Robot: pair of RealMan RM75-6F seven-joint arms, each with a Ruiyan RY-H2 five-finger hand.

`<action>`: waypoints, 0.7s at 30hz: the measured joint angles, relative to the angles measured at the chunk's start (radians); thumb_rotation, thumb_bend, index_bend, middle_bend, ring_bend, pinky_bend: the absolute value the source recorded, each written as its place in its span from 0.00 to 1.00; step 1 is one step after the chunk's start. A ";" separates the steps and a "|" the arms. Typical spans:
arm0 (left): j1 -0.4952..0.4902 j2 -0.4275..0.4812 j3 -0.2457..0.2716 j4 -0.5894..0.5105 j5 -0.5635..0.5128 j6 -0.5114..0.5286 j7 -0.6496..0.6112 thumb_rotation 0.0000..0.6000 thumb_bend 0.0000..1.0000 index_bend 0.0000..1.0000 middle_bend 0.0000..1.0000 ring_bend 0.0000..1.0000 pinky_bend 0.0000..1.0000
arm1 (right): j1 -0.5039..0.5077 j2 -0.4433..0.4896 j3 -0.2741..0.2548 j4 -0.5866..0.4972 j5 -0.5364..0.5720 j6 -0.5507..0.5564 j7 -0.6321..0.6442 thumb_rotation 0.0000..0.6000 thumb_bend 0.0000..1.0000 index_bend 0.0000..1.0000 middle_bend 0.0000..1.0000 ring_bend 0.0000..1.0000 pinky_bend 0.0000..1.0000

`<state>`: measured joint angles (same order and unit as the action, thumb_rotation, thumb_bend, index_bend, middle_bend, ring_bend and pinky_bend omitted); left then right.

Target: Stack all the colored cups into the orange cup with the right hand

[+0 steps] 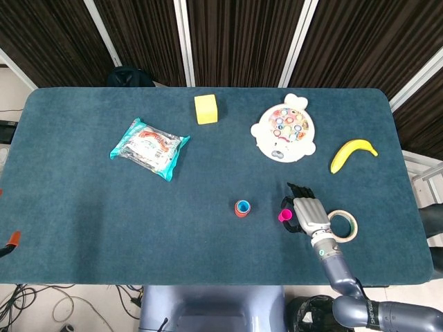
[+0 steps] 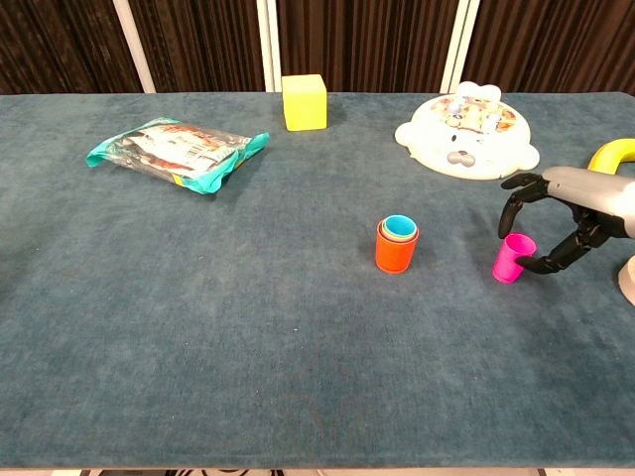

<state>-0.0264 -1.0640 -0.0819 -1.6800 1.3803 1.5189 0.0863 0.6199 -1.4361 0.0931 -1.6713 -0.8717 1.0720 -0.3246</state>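
Observation:
The orange cup (image 2: 396, 253) stands upright mid-table with a light blue cup nested on top inside it; the head view shows this orange cup (image 1: 241, 209) from above. A magenta cup (image 2: 512, 258) stands upright on the cloth to its right, also seen as the magenta cup (image 1: 284, 216) from above. My right hand (image 2: 571, 213) arches over that cup from the right, with the thumb against its lower right side and the fingers curled down just above its rim. The cup rests on the table. The right hand (image 1: 310, 213) leaves its mouth open to view from above. The tips of my left hand show at the left edge of the head view.
A tape roll (image 1: 343, 225) lies just right of my right hand. A banana (image 1: 352, 153) and a white toy plate (image 1: 286, 128) lie behind it. A yellow block (image 1: 205, 108) and a snack packet (image 1: 149, 147) sit at the back left.

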 measured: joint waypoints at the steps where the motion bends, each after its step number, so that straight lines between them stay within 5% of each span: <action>1: 0.000 0.000 0.000 0.000 0.000 0.000 0.000 1.00 0.27 0.02 0.02 0.00 0.00 | -0.001 0.000 0.001 0.000 -0.001 -0.001 0.000 1.00 0.42 0.43 0.01 0.06 0.05; 21: 0.000 -0.001 0.002 -0.002 0.002 0.000 0.003 1.00 0.27 0.03 0.03 0.00 0.00 | -0.010 0.004 0.020 -0.006 -0.004 -0.009 -0.004 1.00 0.42 0.48 0.01 0.06 0.05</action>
<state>-0.0265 -1.0647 -0.0804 -1.6824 1.3818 1.5186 0.0892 0.6103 -1.4325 0.1136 -1.6772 -0.8762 1.0629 -0.3283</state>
